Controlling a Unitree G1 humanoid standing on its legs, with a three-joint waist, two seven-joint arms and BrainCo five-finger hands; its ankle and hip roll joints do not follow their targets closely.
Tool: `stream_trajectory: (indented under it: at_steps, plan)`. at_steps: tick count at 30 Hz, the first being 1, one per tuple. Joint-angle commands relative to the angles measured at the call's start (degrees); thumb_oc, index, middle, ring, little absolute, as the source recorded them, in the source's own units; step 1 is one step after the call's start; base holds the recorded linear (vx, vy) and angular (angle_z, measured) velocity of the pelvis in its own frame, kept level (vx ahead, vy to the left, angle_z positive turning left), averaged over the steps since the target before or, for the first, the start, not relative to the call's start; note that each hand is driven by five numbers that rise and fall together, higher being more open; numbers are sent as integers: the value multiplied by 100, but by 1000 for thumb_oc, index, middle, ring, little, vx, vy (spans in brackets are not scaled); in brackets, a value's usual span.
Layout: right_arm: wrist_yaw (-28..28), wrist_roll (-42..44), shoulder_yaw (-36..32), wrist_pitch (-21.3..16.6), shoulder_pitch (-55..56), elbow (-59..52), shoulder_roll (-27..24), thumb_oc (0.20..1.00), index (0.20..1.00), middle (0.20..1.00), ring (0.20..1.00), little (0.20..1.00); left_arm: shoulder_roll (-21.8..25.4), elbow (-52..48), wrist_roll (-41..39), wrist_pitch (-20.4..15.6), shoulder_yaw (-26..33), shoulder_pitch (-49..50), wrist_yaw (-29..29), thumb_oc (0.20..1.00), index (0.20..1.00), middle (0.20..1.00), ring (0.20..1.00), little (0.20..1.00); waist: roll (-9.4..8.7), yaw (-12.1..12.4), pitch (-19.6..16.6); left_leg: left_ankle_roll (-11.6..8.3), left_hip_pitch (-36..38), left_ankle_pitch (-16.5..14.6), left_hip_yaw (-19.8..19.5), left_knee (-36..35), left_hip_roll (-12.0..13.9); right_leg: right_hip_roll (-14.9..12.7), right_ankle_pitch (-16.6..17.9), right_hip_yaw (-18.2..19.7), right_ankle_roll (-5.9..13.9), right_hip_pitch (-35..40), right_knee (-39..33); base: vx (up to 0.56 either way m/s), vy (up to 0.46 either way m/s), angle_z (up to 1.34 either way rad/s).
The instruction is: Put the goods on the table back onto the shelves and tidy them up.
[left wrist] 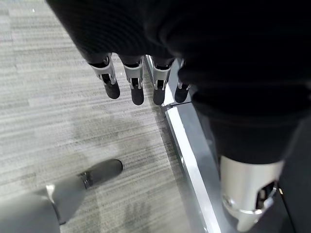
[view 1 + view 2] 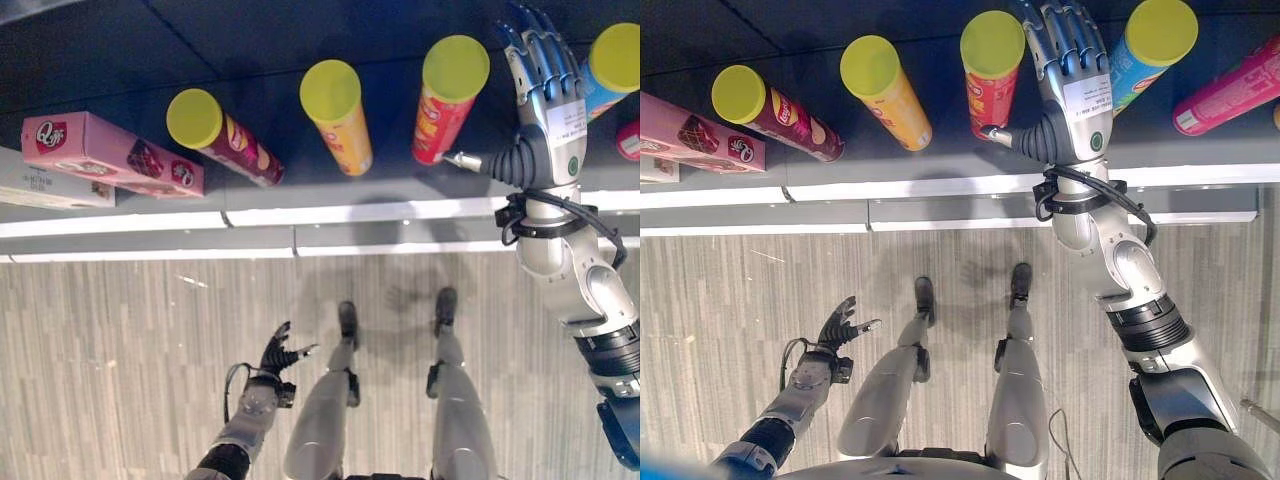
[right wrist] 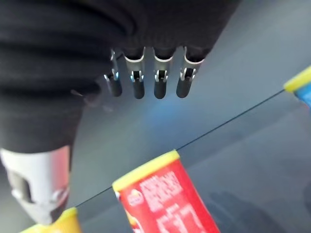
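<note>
Several chip cans with yellow lids stand in a row on the dark shelf board [image 2: 120,60]: a maroon can [image 2: 228,138], an orange can [image 2: 340,118], a red can [image 2: 448,98] and a blue can [image 2: 612,62]. A pink can [image 2: 1230,92] stands farther right. My right hand [image 2: 548,100] is stretched flat over the board between the red can and the blue can, fingers [image 3: 160,77] straight, holding nothing. The red can [image 3: 167,199] stands just beside its thumb. Down by my left side, my left hand [image 2: 280,352] hangs open and empty above the floor.
A pink box [image 2: 110,152] stands beside a pale box [image 2: 45,185] at the board's left end. A silver metal rail [image 2: 300,215] runs along the board's near edge. Grey wood-grain floor [image 2: 120,340] lies below it.
</note>
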Motion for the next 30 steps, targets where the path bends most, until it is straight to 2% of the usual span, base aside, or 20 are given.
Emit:
stream_trajectory:
  at_steps: [1, 6, 9, 14, 18, 20, 23, 26, 30]
  plan:
    - [107, 318, 45, -388, -58, -380, -33, 1000, 1000, 1000, 1000, 1000, 41, 447, -60, 20, -137, 61, -3, 1000, 1000, 1000, 1000, 1000, -64, 124, -532, -419, 10, -242, -576, 23, 267, -324, -904, 15, 523, 703, 294, 42, 17, -1]
    - [541, 621, 106, -532, 342, -530, -82, 1000, 1000, 1000, 1000, 1000, 41, 737, 81, 116, -14, 107, -112, 1000, 1000, 1000, 1000, 1000, -266, 96, -794, -393, 444, -382, -529, 23, 307, -308, -945, -73, 530, 1152, 250, 74, 22, 0]
    - [902, 902, -43, -688, 1006, -666, -169, 1000, 1000, 1000, 1000, 1000, 35, 995, 206, 167, 176, 175, -184, 1000, 1000, 1000, 1000, 1000, -397, 15, -1064, -350, 800, -497, -447, 23, 314, -328, -956, -107, 553, 1447, 218, 105, 53, -3]
    - [1361, 1341, -364, -859, 1879, -828, -299, 1000, 1000, 1000, 1000, 1000, 42, 1289, 330, 206, 461, 271, -264, 1000, 1000, 1000, 1000, 1000, -477, -123, -1365, -275, 1196, -636, -344, 23, 300, -349, -987, -80, 576, 1713, 243, 85, 57, -7]
    - [2047, 2099, -654, -1010, 2830, -900, -431, 1000, 1000, 1000, 1000, 1000, 78, 1588, 558, 222, 703, 375, -388, 1000, 1000, 1000, 1000, 1000, -544, -281, -1625, -218, 1612, -779, -186, 23, 302, -375, -1004, 9, 602, 1970, 265, 97, 63, -26]
    - [2603, 3252, -1205, -1047, 3901, -778, -108, 1000, 1000, 1000, 1000, 1000, 78, 1790, 711, 214, 896, 461, -543, 1000, 1000, 1000, 1000, 1000, -557, -531, -1828, -167, 1844, -874, -40, 23, 296, -401, -991, 109, 639, 1992, 336, 123, 64, -37]
    - [2773, 4080, -1700, -988, 4484, -423, 302, 1000, 1000, 1000, 1000, 1000, 45, 1805, 641, 219, 1034, 529, -595, 1000, 1000, 1000, 1000, 1000, -570, -709, -1923, -125, 2024, -973, 86, 23, 254, -414, -984, 278, 659, 2011, 369, 69, 61, -34]
    - [2759, 4616, -2044, -823, 4919, 633, 816, 1000, 1000, 1000, 1000, 1000, 56, 1798, 600, 206, 1102, 586, -623, 1000, 1000, 1000, 1000, 1000, -591, -867, -1984, -52, 2181, -1058, 215, 23, 167, -447, -930, 487, 699, 1961, 435, 65, 104, -52]
    - [2522, 4637, -2050, -647, 5009, 1892, 1239, 1000, 1000, 1000, 1000, 1000, 102, 1762, 517, 203, 1122, 562, -598, 1000, 1000, 1000, 1000, 1000, -611, -977, -1914, 12, 2206, -1084, 250, 23, 99, -462, -872, 662, 738, 1854, 512, -9, 59, -11]
